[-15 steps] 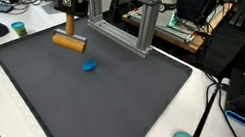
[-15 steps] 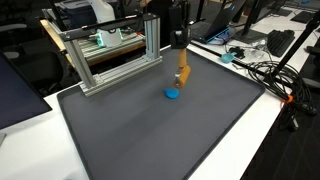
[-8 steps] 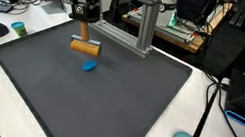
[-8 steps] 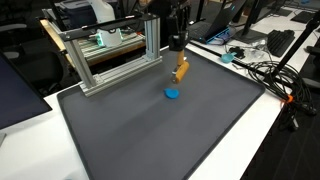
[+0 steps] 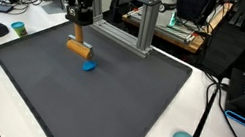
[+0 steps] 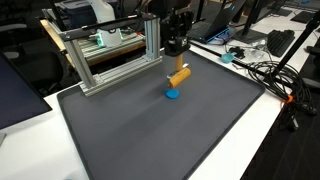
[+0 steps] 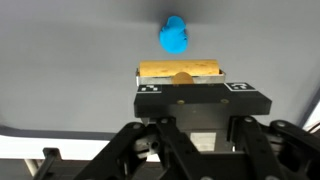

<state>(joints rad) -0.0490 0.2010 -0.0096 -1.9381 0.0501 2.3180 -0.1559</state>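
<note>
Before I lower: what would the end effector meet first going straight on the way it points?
Likely the dark mat, through the orange block clamped in the end effector; in the wrist view the blue piece lies just beyond that line, though depth is unclear.

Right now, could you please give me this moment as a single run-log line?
gripper: shut on orange wooden cylinder | cylinder: level, apart from small blue round piece | surface: dark grey mat
</note>
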